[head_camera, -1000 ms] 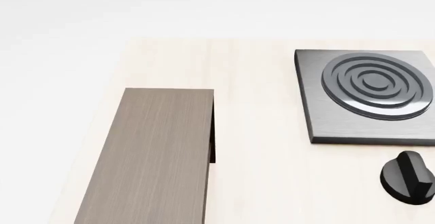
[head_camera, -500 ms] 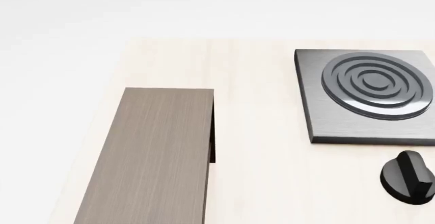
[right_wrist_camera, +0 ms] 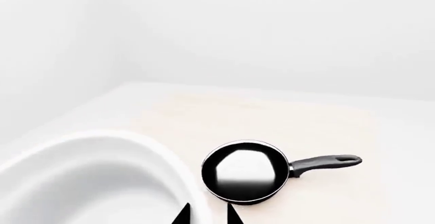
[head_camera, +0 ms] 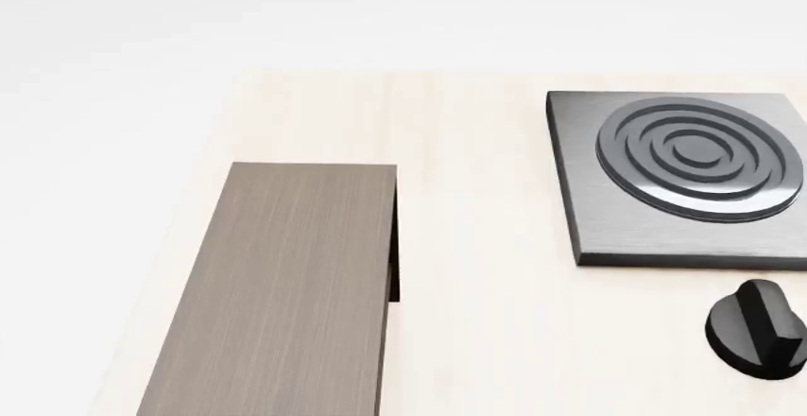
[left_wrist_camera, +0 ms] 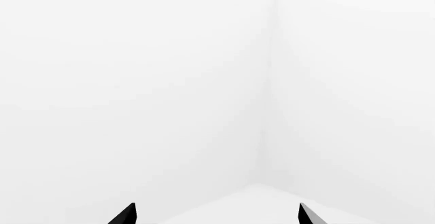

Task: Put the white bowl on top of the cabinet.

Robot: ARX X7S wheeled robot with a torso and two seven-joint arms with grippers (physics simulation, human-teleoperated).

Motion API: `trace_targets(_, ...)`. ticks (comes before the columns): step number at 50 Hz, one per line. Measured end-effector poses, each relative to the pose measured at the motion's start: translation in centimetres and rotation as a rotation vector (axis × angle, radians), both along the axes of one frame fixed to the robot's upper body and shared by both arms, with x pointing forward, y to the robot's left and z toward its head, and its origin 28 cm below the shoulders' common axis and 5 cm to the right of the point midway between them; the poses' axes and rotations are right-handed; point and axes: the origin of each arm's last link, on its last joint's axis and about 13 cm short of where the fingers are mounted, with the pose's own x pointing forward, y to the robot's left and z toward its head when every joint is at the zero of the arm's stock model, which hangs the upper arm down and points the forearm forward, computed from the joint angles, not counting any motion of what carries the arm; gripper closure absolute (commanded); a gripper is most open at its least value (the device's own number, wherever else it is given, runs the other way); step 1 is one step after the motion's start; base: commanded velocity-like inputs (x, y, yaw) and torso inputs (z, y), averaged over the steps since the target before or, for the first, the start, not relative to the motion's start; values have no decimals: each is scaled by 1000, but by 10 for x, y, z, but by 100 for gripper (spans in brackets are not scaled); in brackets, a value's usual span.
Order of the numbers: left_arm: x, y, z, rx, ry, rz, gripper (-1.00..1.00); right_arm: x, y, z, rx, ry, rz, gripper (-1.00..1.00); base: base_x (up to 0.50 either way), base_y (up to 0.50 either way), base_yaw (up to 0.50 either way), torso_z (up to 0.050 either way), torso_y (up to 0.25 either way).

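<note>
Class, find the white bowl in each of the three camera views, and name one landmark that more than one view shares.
Head view: not in it.
Left wrist view: not in it.
Right wrist view: the white bowl fills the lower left corner, beside the right gripper.
Shared landmark: the pale wooden counter, also in the right wrist view.

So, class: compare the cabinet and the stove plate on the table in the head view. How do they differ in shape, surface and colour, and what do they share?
The cabinet is a long rectangle; the stove plate is roughly square. The cabinet's top is flat grey-brown wood grain; the stove plate is brushed grey metal with raised concentric rings. The cabinet runs out of the view's bottom edge, the stove plate out of its right edge. Both rest on the pale table, with nothing on top.
</note>
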Motion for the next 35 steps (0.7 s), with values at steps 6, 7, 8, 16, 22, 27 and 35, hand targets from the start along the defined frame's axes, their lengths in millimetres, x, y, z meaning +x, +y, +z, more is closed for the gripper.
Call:
trace_targets(6,0,0,1,-1,0,-1,-100,13,-1,20,15,-11,29,100,0,0,0,0,2)
trace_targets(7,0,0,1,-1,0,-1,-100,16,-1,23,17,-10,36,100,0,0,0,0,0)
trace_targets(8,0,0,1,-1,1,-1,-100,18,-1,25,19,-11,44,100,0,0,0,0,0)
trace_targets(16,1,0,2,-3,2,-2,-100,42,2,41,47,-5,116,100,0,0,0,0,1)
trace_targets(22,1,0,2,-4,2,-2,-100,60,10,49,57,15,185,100,0,0,0,0,0)
trace_targets(27,1,0,1,-4,4,-2,-100,68,19,52,52,38,253,100,0,0,0,0,2)
trace_targets(35,1,0,1,-4,6,-1,-100,75,34,52,63,80,355,100,0,0,0,0,1)
